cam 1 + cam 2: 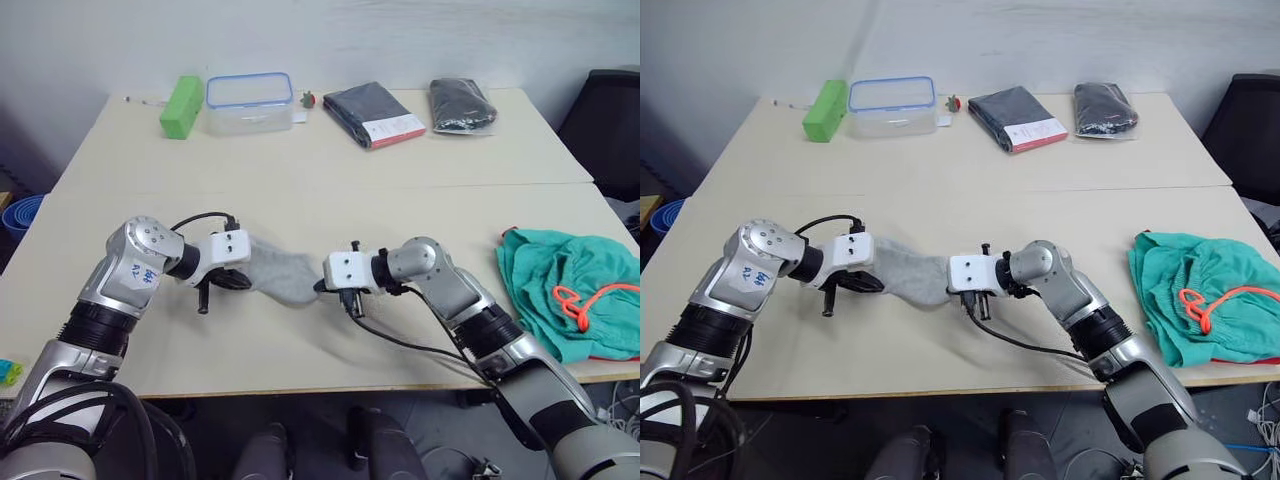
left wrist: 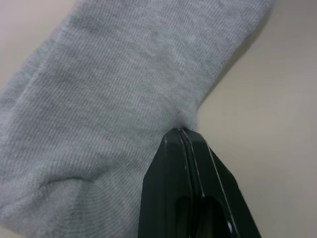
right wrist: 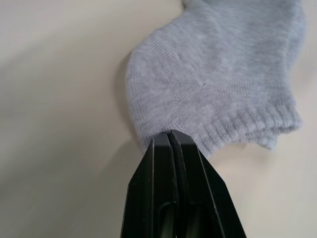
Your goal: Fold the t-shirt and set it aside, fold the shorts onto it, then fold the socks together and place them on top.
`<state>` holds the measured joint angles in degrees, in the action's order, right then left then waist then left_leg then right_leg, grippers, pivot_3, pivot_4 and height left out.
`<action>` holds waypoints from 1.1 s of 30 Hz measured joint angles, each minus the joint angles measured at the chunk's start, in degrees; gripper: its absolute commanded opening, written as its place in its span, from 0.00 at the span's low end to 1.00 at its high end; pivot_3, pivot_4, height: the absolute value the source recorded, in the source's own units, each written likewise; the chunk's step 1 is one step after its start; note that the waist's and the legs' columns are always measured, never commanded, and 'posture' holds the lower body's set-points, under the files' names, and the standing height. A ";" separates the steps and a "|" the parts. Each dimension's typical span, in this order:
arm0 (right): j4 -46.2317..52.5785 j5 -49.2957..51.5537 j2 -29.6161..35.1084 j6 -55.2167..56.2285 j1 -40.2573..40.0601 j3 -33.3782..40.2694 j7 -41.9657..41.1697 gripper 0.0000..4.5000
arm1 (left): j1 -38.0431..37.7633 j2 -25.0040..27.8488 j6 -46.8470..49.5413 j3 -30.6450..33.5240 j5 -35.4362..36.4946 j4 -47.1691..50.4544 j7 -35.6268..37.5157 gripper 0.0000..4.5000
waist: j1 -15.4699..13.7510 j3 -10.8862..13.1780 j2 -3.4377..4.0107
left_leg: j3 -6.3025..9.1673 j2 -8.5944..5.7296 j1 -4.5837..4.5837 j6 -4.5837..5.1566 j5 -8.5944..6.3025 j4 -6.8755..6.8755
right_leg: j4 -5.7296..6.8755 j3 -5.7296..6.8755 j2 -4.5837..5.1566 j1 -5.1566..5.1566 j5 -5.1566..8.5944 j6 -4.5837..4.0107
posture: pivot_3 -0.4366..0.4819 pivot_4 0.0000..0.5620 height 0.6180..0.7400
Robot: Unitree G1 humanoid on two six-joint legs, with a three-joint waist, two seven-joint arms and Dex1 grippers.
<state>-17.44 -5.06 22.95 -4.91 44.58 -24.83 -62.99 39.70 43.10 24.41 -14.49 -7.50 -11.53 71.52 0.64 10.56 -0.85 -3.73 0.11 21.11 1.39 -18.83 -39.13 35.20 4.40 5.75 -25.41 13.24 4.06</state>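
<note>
between both pinching grippers, the socks (image 1: 281, 275) leave the fingertips showing.

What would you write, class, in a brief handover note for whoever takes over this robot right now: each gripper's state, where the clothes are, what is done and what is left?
Left gripper: shut on one end of the grey socks.
Right gripper: shut on the other end, beside the ribbed cuff.
The socks hang stretched between the two grippers, near the front middle of the table.
Teal shorts with the orange drawstring lie bunched at the table's right edge, with red fabric showing under them, probably the t-shirt.
Done: shorts set on the red fabric, though how neatly is unclear.
Left: fold the socks together and put them on the shorts.
</note>
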 measured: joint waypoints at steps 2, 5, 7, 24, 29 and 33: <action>1.45 3.37 -1.77 -5.12 0.62 3.13 0.15 0.01 | 0.63 -0.45 -0.85 0.46 0.34 -1.63 -2.00 0.00 | -0.12 0.00 0.00 | 0.03 0.03 0.07 -0.03 0.01 0.00 | 0.02 -0.04 0.03 -0.07 0.00 0.00 | 0.48 0.27 1.00; 5.24 5.37 -4.20 -9.58 2.35 4.46 0.90 0.01 | 2.46 -0.47 -2.05 1.14 0.62 -5.38 -3.92 0.00 | -0.12 0.01 0.01 | 0.05 0.11 0.12 -0.09 0.03 0.00 | 0.01 -0.01 0.03 -0.13 0.01 -0.02 | 0.48 0.27 1.00; 7.11 5.55 -6.18 -11.08 2.67 4.46 2.13 0.01 | 3.97 -0.45 -3.20 1.97 0.94 -7.67 -4.56 0.00 | -0.02 0.01 0.01 | 0.05 0.17 0.13 -0.14 0.01 0.00 | -0.01 0.04 -0.04 -0.13 0.04 -0.07 | 0.48 0.27 1.00; -3.20 -6.01 -10.04 -3.49 2.08 -4.01 11.58 0.01 | 14.68 -6.81 -19.48 1.59 -1.77 -32.62 -13.45 0.00 | 0.84 0.01 -0.04 | -0.11 0.02 0.17 -0.26 0.09 0.00 | -0.14 0.23 -0.04 -0.16 -0.02 0.03 | 0.48 0.27 1.00; -2.26 -5.10 -10.20 -5.40 1.94 -3.30 11.15 0.01 | 15.25 -6.80 -20.30 3.57 -1.05 -35.19 -16.90 0.00 | 0.93 0.01 -0.04 | -0.10 0.06 0.17 -0.28 0.10 0.00 | -0.11 0.23 -0.01 -0.16 -0.02 0.03 | 0.48 0.27 1.00; -0.54 -3.27 -11.59 -8.57 1.60 -1.16 11.62 0.00 | 9.92 -3.71 -8.43 10.07 3.88 -22.69 -16.93 0.04 | 1.39 0.02 -0.05 | -0.10 0.30 0.23 -0.45 0.01 0.00 | -0.17 0.09 0.09 -0.23 -0.02 0.03 | 0.48 0.27 1.00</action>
<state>-17.98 -8.34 11.36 -13.49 46.17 -25.99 -51.37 49.62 39.39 15.99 -4.42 -3.62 -34.21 54.59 2.03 10.58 -0.90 -3.82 0.40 21.35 0.93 -18.81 -39.13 35.03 4.49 5.84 -25.64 13.22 4.09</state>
